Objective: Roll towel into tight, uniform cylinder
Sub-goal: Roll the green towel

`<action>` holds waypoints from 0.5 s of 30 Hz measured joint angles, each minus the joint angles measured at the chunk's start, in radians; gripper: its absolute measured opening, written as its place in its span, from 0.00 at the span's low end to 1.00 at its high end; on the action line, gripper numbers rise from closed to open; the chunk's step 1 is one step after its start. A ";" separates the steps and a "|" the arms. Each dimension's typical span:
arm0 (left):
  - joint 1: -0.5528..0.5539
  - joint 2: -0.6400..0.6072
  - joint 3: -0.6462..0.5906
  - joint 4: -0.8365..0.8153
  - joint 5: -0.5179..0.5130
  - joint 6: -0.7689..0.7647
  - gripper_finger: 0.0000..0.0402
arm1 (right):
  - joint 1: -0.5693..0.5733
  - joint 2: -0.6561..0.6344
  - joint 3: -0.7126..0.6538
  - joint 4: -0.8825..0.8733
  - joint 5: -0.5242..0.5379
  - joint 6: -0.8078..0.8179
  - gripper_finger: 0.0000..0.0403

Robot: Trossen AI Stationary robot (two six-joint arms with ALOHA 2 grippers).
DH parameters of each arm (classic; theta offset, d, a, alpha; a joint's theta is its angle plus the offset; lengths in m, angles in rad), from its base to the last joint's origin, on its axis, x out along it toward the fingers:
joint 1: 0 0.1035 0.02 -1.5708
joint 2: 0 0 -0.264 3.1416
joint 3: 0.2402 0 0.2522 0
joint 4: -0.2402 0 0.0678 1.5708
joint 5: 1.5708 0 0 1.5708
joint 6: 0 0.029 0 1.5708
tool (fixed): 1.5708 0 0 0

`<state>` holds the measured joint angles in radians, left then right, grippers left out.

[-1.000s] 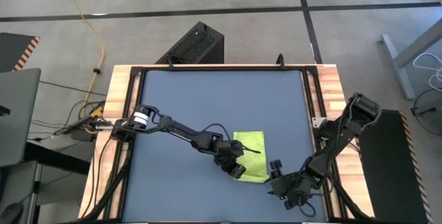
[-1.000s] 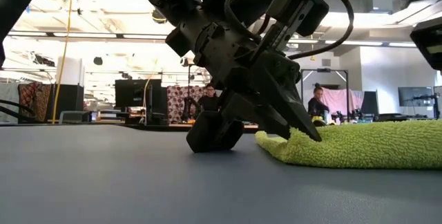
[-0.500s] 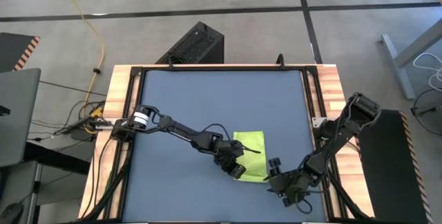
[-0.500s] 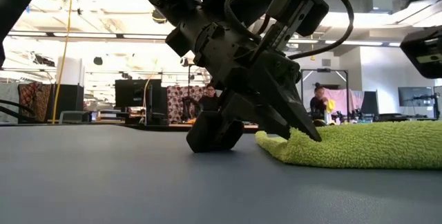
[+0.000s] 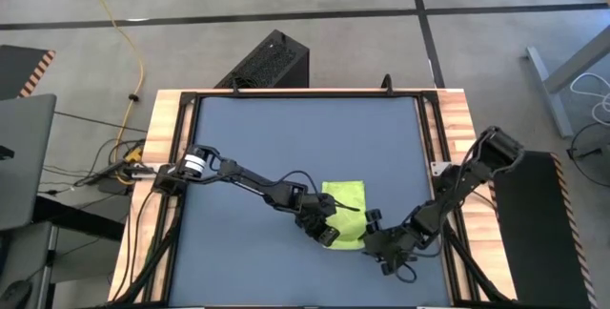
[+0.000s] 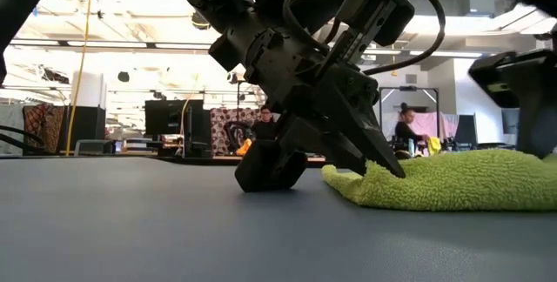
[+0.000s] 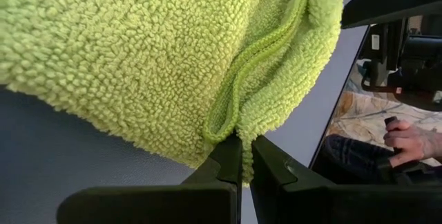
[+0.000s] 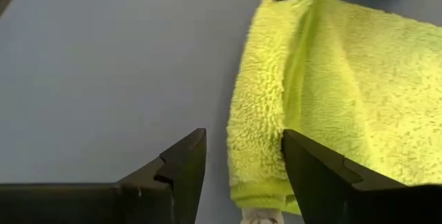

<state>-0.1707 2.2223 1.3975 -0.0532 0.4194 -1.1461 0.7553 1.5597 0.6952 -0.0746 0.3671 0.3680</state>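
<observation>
The towel lies folded and flat on the dark blue-grey mat, toward the near right part of it, lime pile catching the light. It's a small flat pad, not a cylinder, and in the right wrist view its doubled edge runs thick along one side.

The left gripper is down at the towel's near left corner, fingers pressed together and pinching the hemmed edge; the left wrist view shows the hem folded into the narrow slit between the two dark fingers. From the low view, that gripper noses its tips right into the cloth's edge at mat level.

The right gripper sits just beside the towel's near right corner, fingers spread wide with nothing between them but mat and the towel's end.

No containers on the table. A person's hand shows beyond the table edge.
</observation>
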 joint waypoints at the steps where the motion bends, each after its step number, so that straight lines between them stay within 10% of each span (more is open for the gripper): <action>1: 0.000 0.000 0.000 0.000 0.000 0.000 0.00 | -0.008 0.000 0.000 0.000 -0.003 0.000 0.54; 15: -0.019 0.000 -0.001 -0.008 -0.020 -0.028 0.00 | 0.001 0.169 0.002 0.043 0.016 0.123 0.54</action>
<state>-0.1898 2.2219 1.3967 -0.0614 0.3996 -1.1737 0.7568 1.7290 0.6971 -0.0319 0.3828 0.4912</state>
